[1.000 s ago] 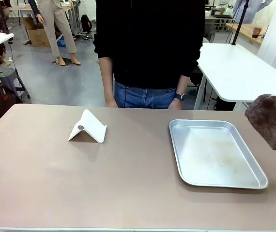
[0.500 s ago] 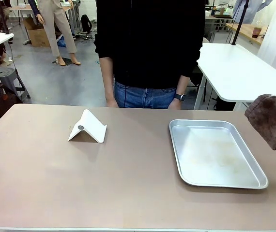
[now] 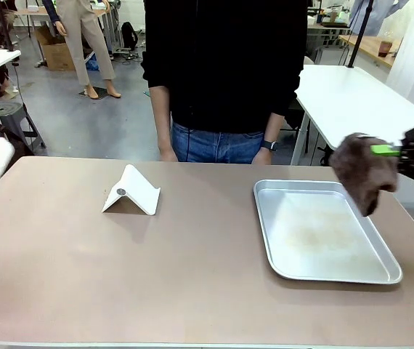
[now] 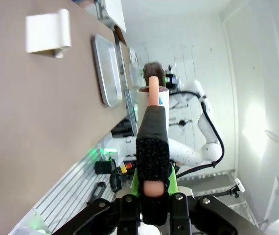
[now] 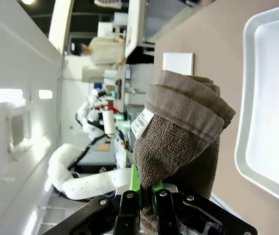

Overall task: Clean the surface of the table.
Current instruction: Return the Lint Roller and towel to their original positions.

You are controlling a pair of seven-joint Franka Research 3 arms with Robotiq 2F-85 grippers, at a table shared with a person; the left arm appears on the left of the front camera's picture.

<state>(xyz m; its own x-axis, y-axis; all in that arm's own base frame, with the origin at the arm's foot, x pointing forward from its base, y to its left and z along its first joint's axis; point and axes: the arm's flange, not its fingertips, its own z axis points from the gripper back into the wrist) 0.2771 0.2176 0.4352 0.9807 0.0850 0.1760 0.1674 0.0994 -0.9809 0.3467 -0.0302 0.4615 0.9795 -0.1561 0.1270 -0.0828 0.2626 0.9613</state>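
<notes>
Front view: tray (image 3: 323, 231) and white stand (image 3: 131, 191) occupy the table (image 3: 120, 276).

I see the table (image 3: 192, 269), a wide tan-brown matte top with a thin pale edge, lying flat and level. A shiny metal tray (image 3: 265, 190) sits on its right half; a small white folded stand (image 3: 138, 190) rests left of the tray, well apart from it.
</notes>
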